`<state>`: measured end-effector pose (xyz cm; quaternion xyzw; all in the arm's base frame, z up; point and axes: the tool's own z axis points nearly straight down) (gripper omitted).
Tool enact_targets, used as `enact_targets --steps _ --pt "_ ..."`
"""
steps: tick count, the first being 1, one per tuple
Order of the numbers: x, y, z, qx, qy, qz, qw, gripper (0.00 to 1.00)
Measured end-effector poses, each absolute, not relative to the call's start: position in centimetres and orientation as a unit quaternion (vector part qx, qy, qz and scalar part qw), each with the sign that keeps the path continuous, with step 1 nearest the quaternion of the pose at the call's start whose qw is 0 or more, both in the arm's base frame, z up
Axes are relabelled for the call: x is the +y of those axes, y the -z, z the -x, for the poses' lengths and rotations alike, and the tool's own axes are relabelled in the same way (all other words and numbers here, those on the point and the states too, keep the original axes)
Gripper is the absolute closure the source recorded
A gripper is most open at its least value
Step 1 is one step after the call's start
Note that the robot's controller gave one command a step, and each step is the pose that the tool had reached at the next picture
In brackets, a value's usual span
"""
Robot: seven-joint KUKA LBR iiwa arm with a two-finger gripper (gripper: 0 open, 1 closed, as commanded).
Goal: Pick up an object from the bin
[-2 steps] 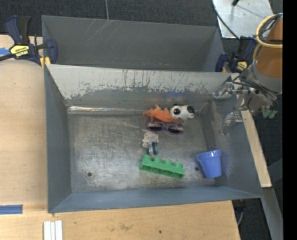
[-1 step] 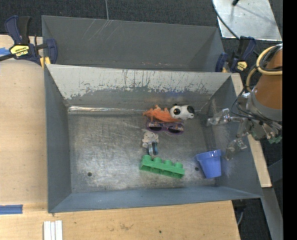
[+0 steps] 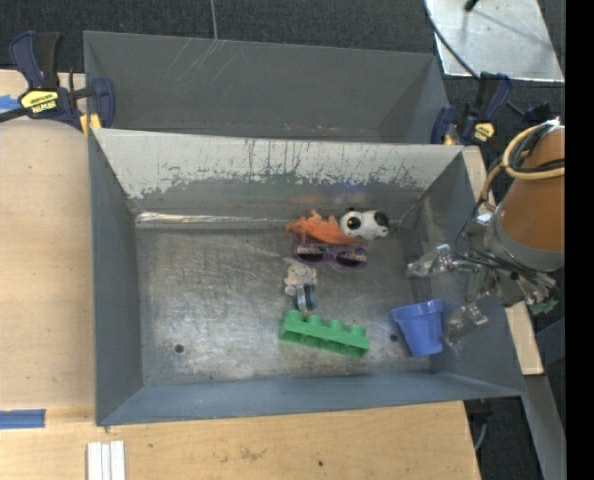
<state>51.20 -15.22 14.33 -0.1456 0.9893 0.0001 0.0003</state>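
My gripper [image 3: 443, 293] is low at the bin's right side, just off the right wall, and its metal fingers stand open with nothing between them. A small blue cup [image 3: 418, 328] lies on its side directly below and to the left of the fingers, close to the lower fingertip. A green toy brick [image 3: 323, 333] lies flat further left, near the front wall.
Toward the back middle lie an orange toy [image 3: 320, 229], a white and black toy [image 3: 363, 224] and purple sunglasses [image 3: 334, 254]. A small grey and blue piece [image 3: 300, 285] sits just above the brick. The bin's left half is bare floor.
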Motion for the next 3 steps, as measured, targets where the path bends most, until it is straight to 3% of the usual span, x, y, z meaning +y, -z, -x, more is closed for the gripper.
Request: enact_targets --steps 1,2,3 --pt "-15.5 -12.0 -50.6 0.971 0.001 0.238 0.002 0.0" --pt "-15.2 -7.2 -51.1 0.973 -0.003 0.23 0.001 0.0" --pt "-14.9 -7.6 -51.2 0.905 0.001 0.426 0.012 1.0"
